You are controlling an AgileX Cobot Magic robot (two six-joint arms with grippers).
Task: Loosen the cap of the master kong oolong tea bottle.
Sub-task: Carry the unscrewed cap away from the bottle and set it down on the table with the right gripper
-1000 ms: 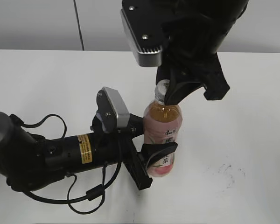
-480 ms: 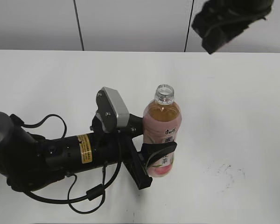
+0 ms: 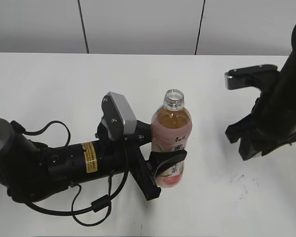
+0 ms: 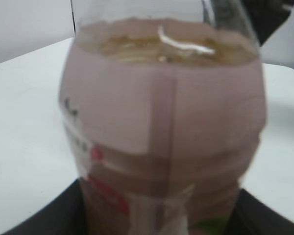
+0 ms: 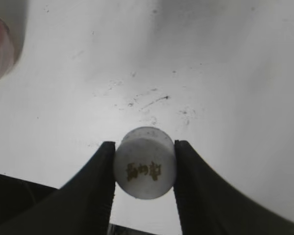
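Observation:
The master kong oolong tea bottle (image 3: 172, 138) stands upright on the white table, its neck open with no cap on it. My left gripper (image 3: 160, 165) is shut on the bottle's lower body; the left wrist view shows the pink label (image 4: 161, 137) close up between the black fingers. My right gripper (image 5: 144, 169) is shut on the white cap (image 5: 145, 169), which has a small dark mark on top, and holds it above the table. In the exterior view the right arm (image 3: 271, 118) is low at the right, away from the bottle; the cap is hidden there.
The white table (image 3: 64, 89) runs back to a grey wall. Faint dark scuff marks (image 3: 241, 180) lie on the table right of the bottle and show under the cap in the right wrist view (image 5: 147, 100). The left arm's cables (image 3: 89, 207) trail at the front left.
My right gripper lifted off the bottle's neck with the cap, swung up and right, then came down low at the right. The bottle's neck is now open. The left arm has not moved.

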